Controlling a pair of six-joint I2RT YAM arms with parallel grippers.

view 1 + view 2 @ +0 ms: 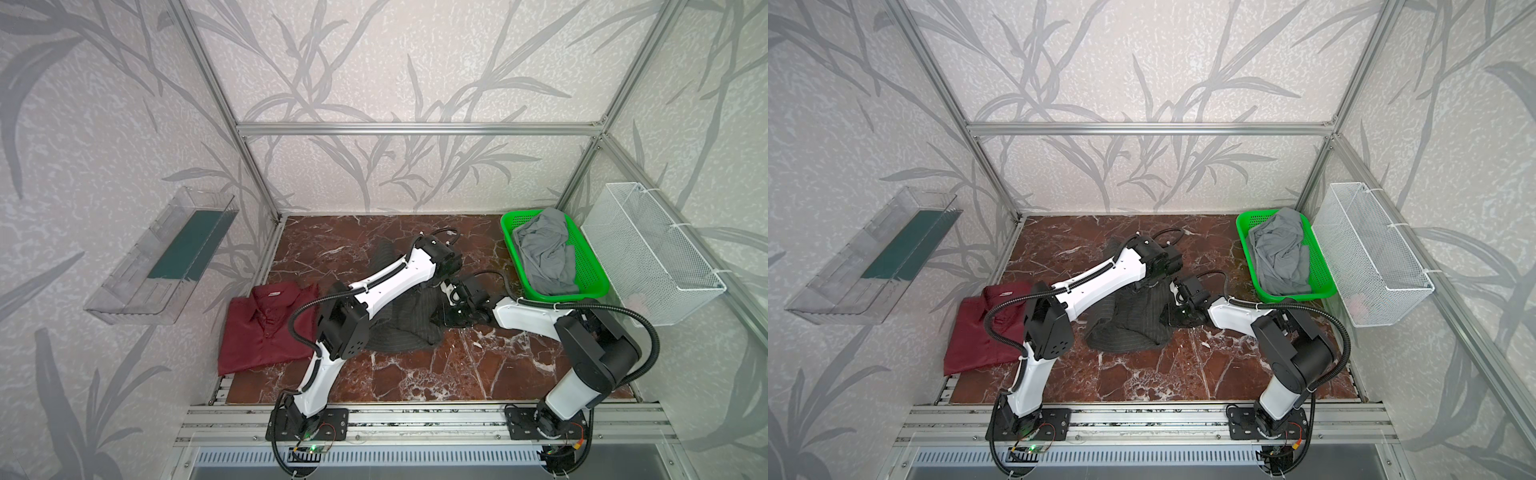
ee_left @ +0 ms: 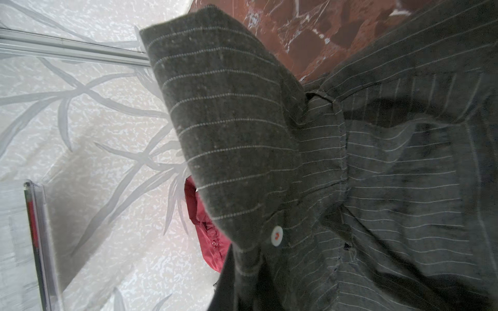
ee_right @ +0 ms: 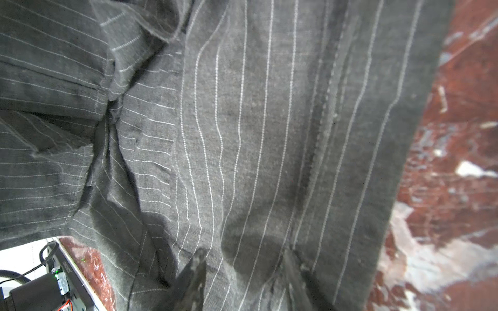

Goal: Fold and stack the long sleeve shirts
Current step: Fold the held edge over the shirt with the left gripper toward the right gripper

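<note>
- The charcoal-grey pinstriped long sleeve shirt (image 1: 399, 328) lay rumpled at the middle of the red-brown marbled surface (image 1: 478, 365), beneath both arms and not yet folded.
- The plain dark red collared shirt (image 1: 266, 328) lay folded flat at the left of the surface, just beside the charcoal one. It had nothing stacked on it yet.
- Your left end effector (image 1: 448, 270) was largely hidden under its own wrist in both top views. It was closed. The buttoned cuff (image 2: 223, 121) and its white button (image 2: 277, 236), standing raised across the left wrist view, suggested it pinched the charcoal shirt's sleeve.
- Your right end effector (image 3: 244, 272) stood about half open. Its fingers (image 3: 195, 277) pressed into the striped body cloth with a ridge of fabric between them, and no firm hold showed.
- The step in hand appeared to be spreading the charcoal shirt flat ahead of its first fold.
- To do it well, you needed the right side to close on a single edge layer rather than a bunch. The two holds could then be drawn apart low over the surface until the stripes ran straight.
- The risks, as judged: trapped layers would set a crooked fold, and a drag leftward could ruffle the red shirt. The two wrists were also working close together.
</note>
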